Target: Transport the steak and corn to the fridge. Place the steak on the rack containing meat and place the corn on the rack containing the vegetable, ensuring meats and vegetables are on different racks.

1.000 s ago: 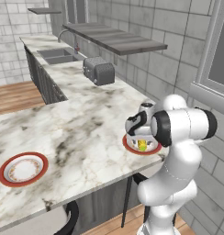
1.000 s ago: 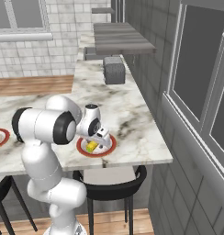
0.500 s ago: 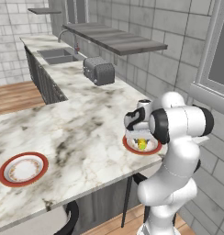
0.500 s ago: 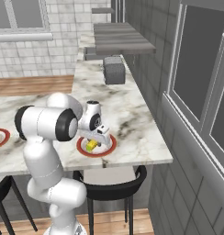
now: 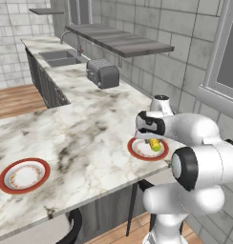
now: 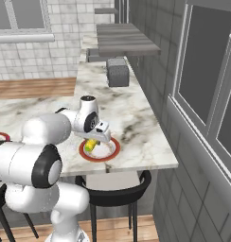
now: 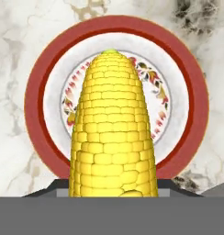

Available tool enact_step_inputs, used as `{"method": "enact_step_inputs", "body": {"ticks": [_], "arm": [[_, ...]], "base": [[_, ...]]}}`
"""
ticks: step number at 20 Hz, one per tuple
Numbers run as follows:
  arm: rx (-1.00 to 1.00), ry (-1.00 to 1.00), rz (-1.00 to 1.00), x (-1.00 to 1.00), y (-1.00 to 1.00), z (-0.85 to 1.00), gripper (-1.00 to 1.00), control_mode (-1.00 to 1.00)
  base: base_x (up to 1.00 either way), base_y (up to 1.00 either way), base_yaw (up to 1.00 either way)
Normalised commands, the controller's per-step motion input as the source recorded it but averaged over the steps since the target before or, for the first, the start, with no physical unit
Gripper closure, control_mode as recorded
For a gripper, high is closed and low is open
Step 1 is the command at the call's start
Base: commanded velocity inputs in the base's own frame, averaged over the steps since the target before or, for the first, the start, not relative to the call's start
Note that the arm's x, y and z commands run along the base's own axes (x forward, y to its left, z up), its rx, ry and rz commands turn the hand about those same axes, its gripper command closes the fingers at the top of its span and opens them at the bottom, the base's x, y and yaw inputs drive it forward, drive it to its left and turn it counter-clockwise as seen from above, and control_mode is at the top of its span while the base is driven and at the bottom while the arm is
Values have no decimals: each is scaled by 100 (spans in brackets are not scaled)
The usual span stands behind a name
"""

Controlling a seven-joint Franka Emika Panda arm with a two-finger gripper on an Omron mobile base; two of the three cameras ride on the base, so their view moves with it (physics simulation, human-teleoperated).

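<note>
**Hand pinching the corn over the plate**

The hand (image 6: 95, 140) is pressed in on the corn (image 7: 113, 133), held above the red-rimmed plate (image 7: 196, 98) near the surface's (image 5: 85, 138) edge. The hand view shows the cob's tip pointing to 12 o'clock. The left base view adds a second plate (image 5: 24, 175) at 8 o'clock and a toaster (image 5: 103, 74).

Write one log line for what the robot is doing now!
step: lift corn | fingers: shut on corn | corn over red-rimmed plate | marble counter

Corn (image 7: 113, 126) upright in centre, tapered tip up, over red-rimmed plate (image 7: 194, 87) on marble counter (image 7: 22, 41).
</note>
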Motion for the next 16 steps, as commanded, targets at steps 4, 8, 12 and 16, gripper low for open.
{"method": "enact_step_inputs", "body": {"ticks": [4,8,12,16], "arm": [[0,-1,33,-95,0,98,100,-100],[0,0,38,-100,0,100,100,-100],[0,-1,39,-90,0,100,100,-100],[0,-14,14,-96,0,69,100,-100]], "base": [[0,0,0],[0,0,0],[0,0,0],[0,0,0]]}}
